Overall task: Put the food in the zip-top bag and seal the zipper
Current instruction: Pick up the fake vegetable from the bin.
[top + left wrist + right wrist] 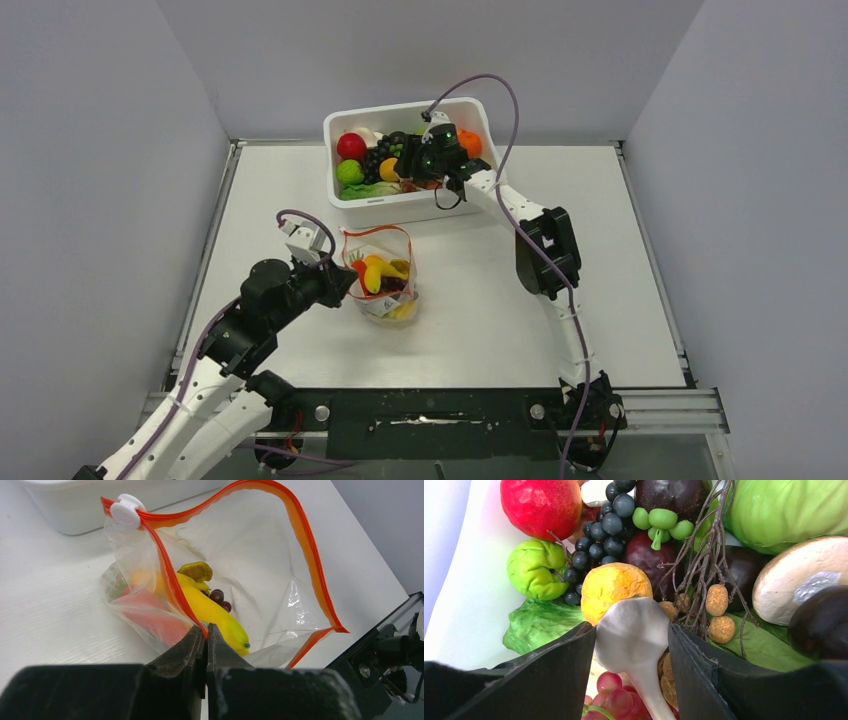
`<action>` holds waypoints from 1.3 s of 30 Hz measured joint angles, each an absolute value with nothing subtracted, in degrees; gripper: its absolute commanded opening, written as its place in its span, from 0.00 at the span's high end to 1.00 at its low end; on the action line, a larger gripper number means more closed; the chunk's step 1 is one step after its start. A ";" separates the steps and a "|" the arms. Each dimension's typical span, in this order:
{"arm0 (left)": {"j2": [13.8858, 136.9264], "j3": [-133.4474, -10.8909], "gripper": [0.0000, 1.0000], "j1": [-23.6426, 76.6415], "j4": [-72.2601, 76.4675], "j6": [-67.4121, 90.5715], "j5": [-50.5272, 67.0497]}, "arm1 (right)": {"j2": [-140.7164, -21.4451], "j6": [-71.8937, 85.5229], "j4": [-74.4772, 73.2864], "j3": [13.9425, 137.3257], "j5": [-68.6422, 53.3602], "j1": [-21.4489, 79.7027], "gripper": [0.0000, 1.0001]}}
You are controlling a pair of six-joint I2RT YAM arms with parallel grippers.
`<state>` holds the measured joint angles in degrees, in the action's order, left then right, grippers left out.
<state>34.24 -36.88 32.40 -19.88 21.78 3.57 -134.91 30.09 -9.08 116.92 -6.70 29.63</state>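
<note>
Your left gripper (206, 631) is clamped tight on the zipper (307, 545) of the zip-top bag (260, 580). The bag stands open on the surface (500, 310) left of centre, with a banana (212, 611) inside. Your right gripper (631, 629), in the white tub (400, 205) at top centre, is half-open astride a white bulb (629, 612); you cannot tell whether it grips.
</note>
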 measured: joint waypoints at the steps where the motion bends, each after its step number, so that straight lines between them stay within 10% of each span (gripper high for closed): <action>1: 34.39 -36.88 1.00 32.34 -19.88 21.78 3.68 | -135.00 30.46 -9.06 116.92 -7.18 29.61 0.46; 16: 34.17 -36.88 1.00 31.97 -19.88 21.80 3.95 | -135.63 32.23 -9.61 117.21 -8.73 28.86 0.92; 39: 33.93 -36.88 1.00 31.09 -19.77 21.82 4.34 | -126.74 31.99 -9.45 110.65 -6.85 26.52 1.00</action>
